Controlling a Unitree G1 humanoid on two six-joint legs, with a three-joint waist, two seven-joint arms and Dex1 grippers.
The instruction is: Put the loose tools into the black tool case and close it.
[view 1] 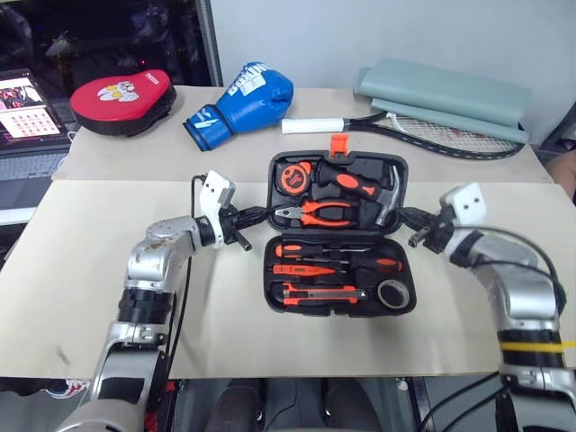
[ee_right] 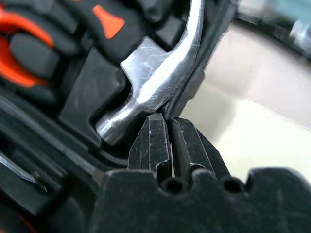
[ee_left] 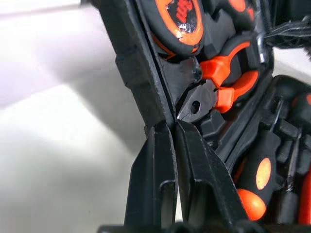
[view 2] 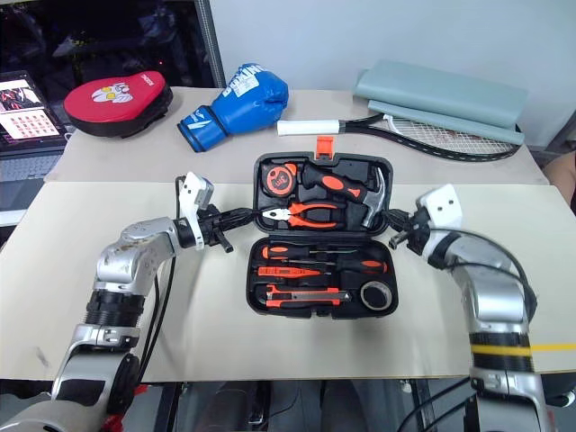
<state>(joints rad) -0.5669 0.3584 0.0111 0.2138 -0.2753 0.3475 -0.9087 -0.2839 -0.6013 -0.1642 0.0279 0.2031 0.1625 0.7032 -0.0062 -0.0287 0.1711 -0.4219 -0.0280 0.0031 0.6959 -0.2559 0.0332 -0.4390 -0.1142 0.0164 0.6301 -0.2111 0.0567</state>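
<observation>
The black tool case (view 1: 274, 297) lies open on the table, its lid half on the far side with the orange latch (view 1: 339, 144) at the back edge. Two screwdrivers (view 1: 337, 249), the tester pen (view 1: 306, 268), the utility knife (view 1: 324, 292) and the tape roll (view 1: 393, 293) sit in the near half's slots. Pliers (view 1: 324, 212), a hammer (view 1: 360, 184) and a tape measure (view 1: 292, 177) fill the lid half. My left gripper (view 1: 266, 213) is shut, its tips (ee_left: 167, 127) against the lid's left rim. At the lid's right rim beside the hammer head (ee_right: 155, 77), my right gripper (view 1: 405, 216) is also shut.
Behind the case lie a blue boxing glove (view 1: 241, 103), a red punch pad (view 1: 121, 101), a racket (view 1: 423, 130) and a folded grey mat (view 1: 445, 94). A screen (view 1: 27, 108) stands at the far left. Bare tabletop (view 1: 99, 270) flanks the case.
</observation>
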